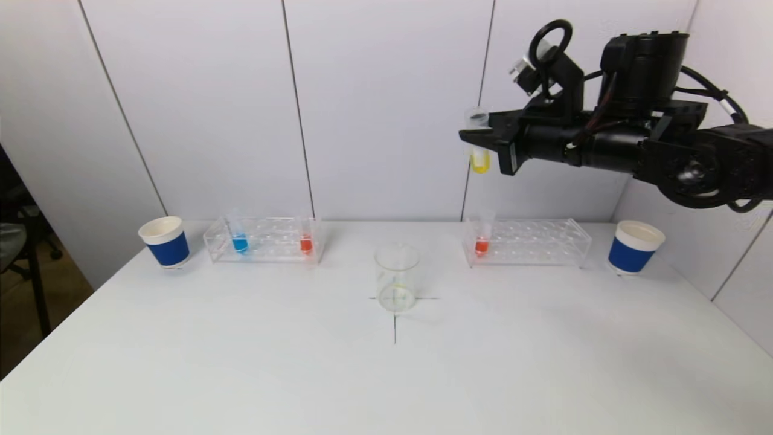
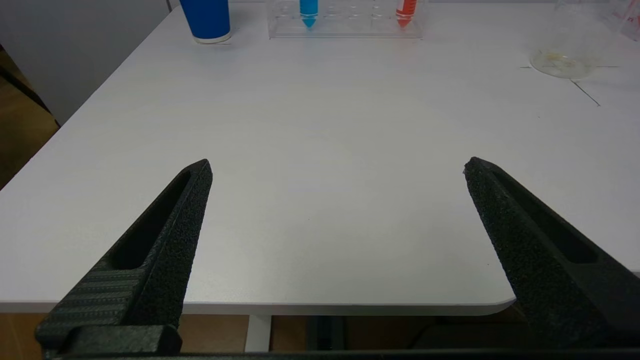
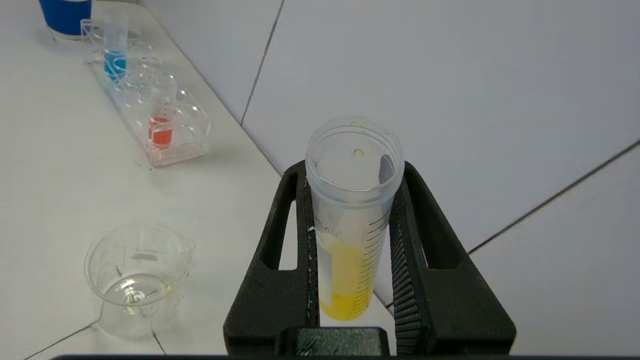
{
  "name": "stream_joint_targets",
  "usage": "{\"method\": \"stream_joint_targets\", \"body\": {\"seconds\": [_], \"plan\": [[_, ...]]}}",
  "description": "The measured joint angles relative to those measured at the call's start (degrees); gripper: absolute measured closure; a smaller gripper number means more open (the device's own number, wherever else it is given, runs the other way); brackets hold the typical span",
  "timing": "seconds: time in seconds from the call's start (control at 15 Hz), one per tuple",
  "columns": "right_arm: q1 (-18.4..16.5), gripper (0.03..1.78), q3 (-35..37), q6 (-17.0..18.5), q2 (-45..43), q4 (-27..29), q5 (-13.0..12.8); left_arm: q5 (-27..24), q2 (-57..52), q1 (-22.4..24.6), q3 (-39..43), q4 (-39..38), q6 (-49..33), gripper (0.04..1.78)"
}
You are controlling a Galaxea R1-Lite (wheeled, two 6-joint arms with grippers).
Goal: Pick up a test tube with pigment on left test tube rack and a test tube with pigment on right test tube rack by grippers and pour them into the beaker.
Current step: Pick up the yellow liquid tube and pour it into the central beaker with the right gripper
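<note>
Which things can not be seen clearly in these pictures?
- Left hand: absent from the head view, outside its edge.
- Beaker: top cut off by the left wrist view's edge.
- Yellow tube: middle hidden by the right hand in the head view.

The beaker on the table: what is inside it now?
The beaker holds almost nothing: only a thin clear film with a faint yellowish trace at its bottom. No pigment fills it; no tube is in it.
</note>
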Motion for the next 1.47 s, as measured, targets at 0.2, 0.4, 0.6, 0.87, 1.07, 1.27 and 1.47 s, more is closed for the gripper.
{"method": "stream_joint_targets", "body": {"seconds": [0.2, 0.4, 0.6, 0.87, 1.07, 1.27, 1.47], "plan": [[0.91, 1.34, -1.18, -4.97, 3.80, -0.24, 4.57, 0.00, 0.00, 0.00, 0.00, 0.00, 0.01, 0.06], [2.32, 1.34, -2.45, -8.25, 6.81, -0.24, 6.07, 0.02, 0.00, 0.02, 0.00, 0.00, 0.01, 0.06], [3.43, 1.34, -3.13, -13.09, 9.18, 0.00, 6.07, 0.02, 0.00, 0.00, 0.00, -0.02, 0.00, 0.06], [4.28, 1.34, -3.33, -21.43, 12.04, 0.32, 6.01, 0.02, 0.00, 0.02, 0.00, 0.00, 0.00, 0.06], [4.52, 1.34, -3.24, -27.60, 13.48, 0.34, 5.99, 0.00, 0.00, 0.00, 0.00, 0.00, 0.00, 0.06], [4.94, 1.34, -2.72, -30.82, 14.06, -0.11, 6.01, 0.00, 0.00, 0.00, 0.00, 0.00, 0.01, 0.06], [5.27, 1.34, -1.89, -35.71, 14.18, -0.32, 6.31, 0.00, 0.00, 0.00, 0.00, 0.00, 0.00, 0.06]]}}
